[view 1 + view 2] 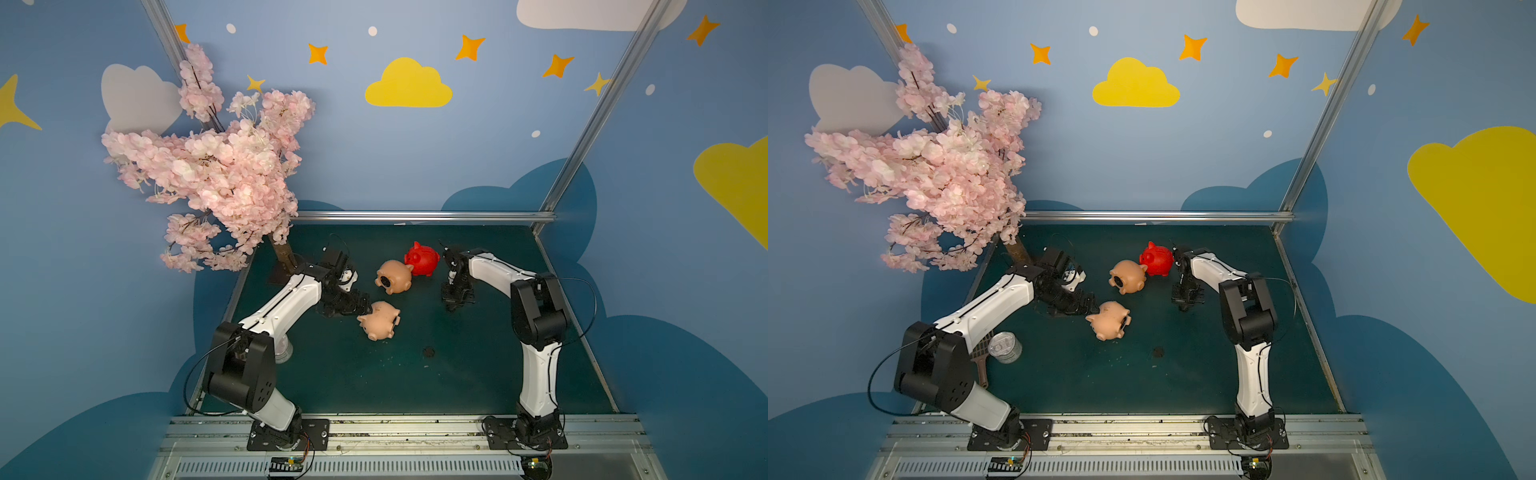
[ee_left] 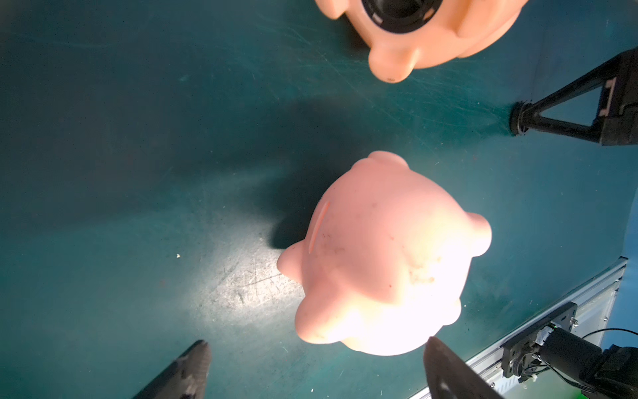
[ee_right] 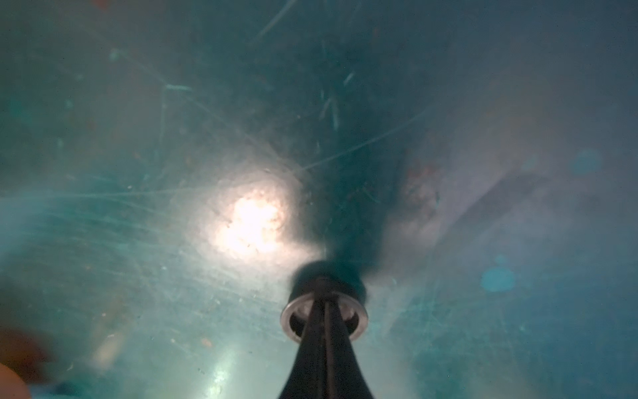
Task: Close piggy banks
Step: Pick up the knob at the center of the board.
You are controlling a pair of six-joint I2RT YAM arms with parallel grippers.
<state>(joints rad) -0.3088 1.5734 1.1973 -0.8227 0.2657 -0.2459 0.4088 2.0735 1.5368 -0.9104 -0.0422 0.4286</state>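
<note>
Apparently bracing for plugging: left gripper (image 1: pixel 365 306), jaws released, hovers at near tan piggy bank's (image 1: pixel 380 322) 9 o'clock; right gripper (image 1: pixel 452 306), at 3 o'clock, clenches a plug (image 3: pixel 293 312).

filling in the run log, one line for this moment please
left gripper open at near peach piggy bank | right gripper shut on plug

Red piggy bank (image 1: pixel 423 259), two peach-tan piggy banks (image 1: pixel 394 276) (image 1: pixel 379 320), black plug (image 2: pixel 516 119), teal table (image 1: pixel 478 374).
</note>
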